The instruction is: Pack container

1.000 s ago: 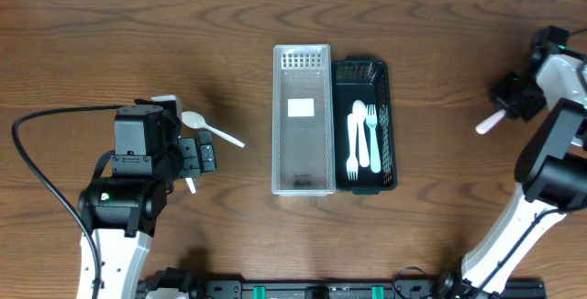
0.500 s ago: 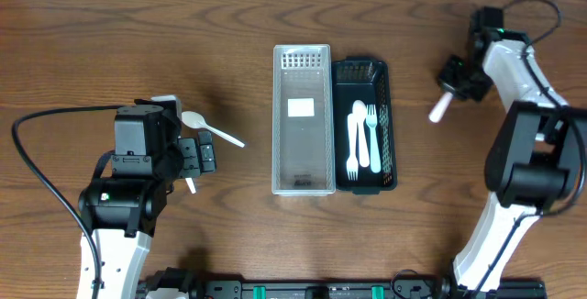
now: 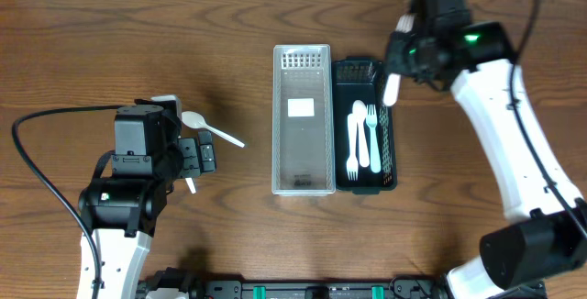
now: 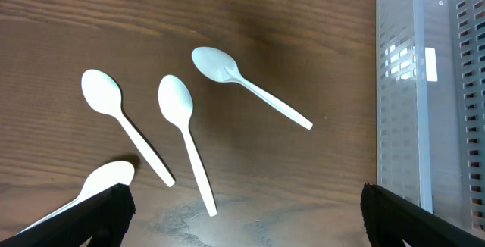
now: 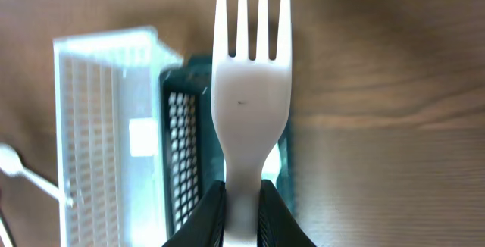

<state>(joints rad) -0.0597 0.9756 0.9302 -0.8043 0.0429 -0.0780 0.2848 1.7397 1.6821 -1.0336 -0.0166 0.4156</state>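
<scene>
My right gripper (image 3: pixel 404 53) is shut on a white plastic fork (image 5: pixel 251 88), held above the right edge of the dark green basket (image 3: pixel 387 116); the fork's end shows in the overhead view (image 3: pixel 391 88). The basket holds two white forks (image 3: pixel 363 138) and a white spoon. Left of it stands the clear slotted bin (image 3: pixel 301 186). My left gripper (image 4: pixel 241 215) is open above the table, with several white spoons (image 4: pixel 184 137) in front of it. One spoon (image 3: pixel 212 130) shows in the overhead view next to the left arm.
The clear bin's wall (image 4: pixel 424 103) fills the right side of the left wrist view. Brown wood table (image 3: pixel 459 189) extends around both containers. The left arm's black cable (image 3: pixel 41 175) loops at the left.
My right arm swung left from the table's right edge with the fork and now holds it over the green basket. The left arm and spoons have not moved.
</scene>
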